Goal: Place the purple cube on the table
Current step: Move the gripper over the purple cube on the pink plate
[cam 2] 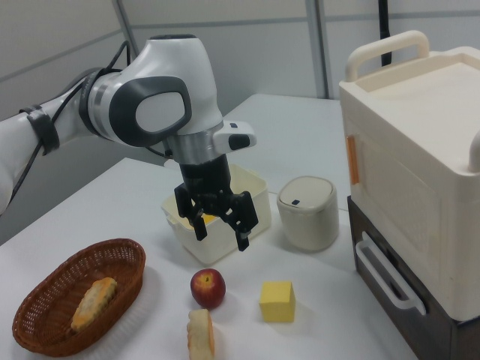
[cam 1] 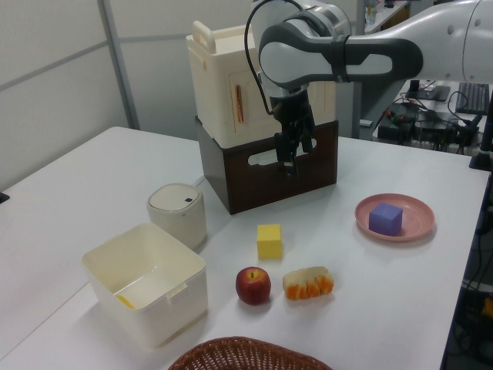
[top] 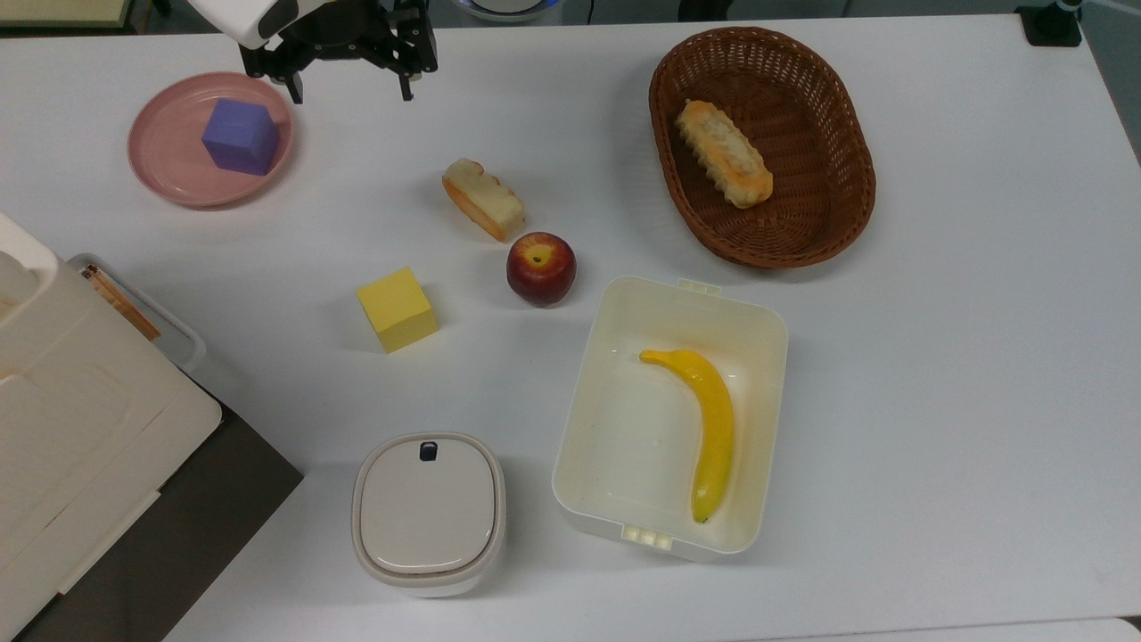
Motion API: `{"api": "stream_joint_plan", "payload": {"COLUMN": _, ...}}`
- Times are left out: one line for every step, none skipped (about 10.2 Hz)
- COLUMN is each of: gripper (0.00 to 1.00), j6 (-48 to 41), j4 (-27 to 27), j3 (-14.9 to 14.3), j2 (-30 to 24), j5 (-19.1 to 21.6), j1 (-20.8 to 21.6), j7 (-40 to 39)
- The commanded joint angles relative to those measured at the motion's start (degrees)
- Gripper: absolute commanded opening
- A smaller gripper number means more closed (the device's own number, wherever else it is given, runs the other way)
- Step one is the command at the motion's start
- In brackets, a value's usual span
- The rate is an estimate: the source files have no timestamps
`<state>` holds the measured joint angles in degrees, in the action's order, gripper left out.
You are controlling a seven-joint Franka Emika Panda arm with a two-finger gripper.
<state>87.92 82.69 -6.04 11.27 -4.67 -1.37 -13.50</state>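
White and wide, the tabletop (top: 936, 357) carries everything we see: a wicker basket (top: 829, 214) holding a bread roll (top: 722, 153), an open cream box (top: 758, 330) with a banana (top: 710, 426) in it, a lidded container (top: 429, 511), an apple (top: 541, 267), a bread slice (top: 483, 198) and a yellow cube (top: 397, 308).

We judge the task barely begun. The purple cube (top: 240, 135) sits on the round pink plate (top: 160, 156) near the top view's upper left corner, so it is not yet on the tabletop itself. Our gripper (top: 349, 87) hangs above the tabletop just beside the plate's rim, on the top view's right of the cube, with its jaws spread apart and holding nothing. In the right view the gripper (cam 2: 220, 230) is plainly raised, well clear of the surface.

Everything is left to do, as we read it: bring the jaws over the cube, lower, close on it, lift it off the plate and set it down on a bare stretch of tabletop.
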Motion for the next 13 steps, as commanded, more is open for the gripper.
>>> {"api": "stream_joint_plan", "payload": {"gripper": 1.00, "j6": -4.8, "j4": 1.5, "j3": -1.0, "j2": -3.2, "j5": -0.8, "j1": -0.9, "j7": -1.7}}
{"api": "stream_joint_plan", "payload": {"gripper": 1.00, "j6": -5.0, "j4": 1.5, "j3": -1.0, "j2": -3.4, "j5": -0.8, "j1": -1.7, "j7": -1.9}}
{"api": "stream_joint_plan", "payload": {"gripper": 1.00, "j6": -5.0, "j4": 1.6, "j3": -1.0, "j2": -3.0, "j5": -0.8, "j1": -1.9, "j7": -2.1}}
{"api": "stream_joint_plan", "payload": {"gripper": 1.00, "j6": -5.0, "j4": 1.9, "j3": -1.0, "j2": -2.8, "j5": -0.8, "j1": -2.3, "j7": -2.2}}
{"api": "stream_joint_plan", "payload": {"gripper": 1.00, "j6": -5.1, "j4": 2.1, "j3": -1.0, "j2": -2.6, "j5": -0.7, "j1": -3.7, "j7": -2.1}}
{"api": "stream_joint_plan", "payload": {"gripper": 1.00, "j6": -5.2, "j4": 2.4, "j3": -1.0, "j2": -1.4, "j5": -0.7, "j1": -5.6, "j7": -2.1}}
{"api": "stream_joint_plan", "payload": {"gripper": 1.00, "j6": -5.2, "j4": 2.7, "j3": -1.0, "j2": 0.4, "j5": -0.8, "j1": -7.8, "j7": -2.2}}
{"api": "stream_joint_plan", "payload": {"gripper": 1.00, "j6": -5.2, "j4": 2.7, "j3": -1.0, "j2": 2.1, "j5": -0.9, "j1": -9.1, "j7": -2.3}}
{"api": "stream_joint_plan", "payload": {"gripper": 1.00, "j6": -5.2, "j4": 2.8, "j3": -1.0, "j2": 4.0, "j5": -3.7, "j1": -9.7, "j7": -3.6}}
{"api": "stream_joint_plan", "payload": {"gripper": 1.00, "j6": -5.2, "j4": 3.8, "j3": -1.0, "j2": 5.2, "j5": -5.4, "j1": -10.8, "j7": -5.6}}
{"api": "stream_joint_plan", "payload": {"gripper": 1.00, "j6": -5.2, "j4": 3.9, "j3": -1.0, "j2": 6.7, "j5": -5.6, "j1": -12.1, "j7": -7.0}}
{"api": "stream_joint_plan", "payload": {"gripper": 1.00, "j6": -5.0, "j4": 3.9, "j3": -1.0, "j2": 8.1, "j5": -5.6, "j1": -13.6, "j7": -7.7}}
{"api": "stream_joint_plan", "payload": {"gripper": 1.00, "j6": -4.8, "j4": 4.0, "j3": -1.0, "j2": 9.6, "j5": -6.1, "j1": -14.5, "j7": -8.6}}
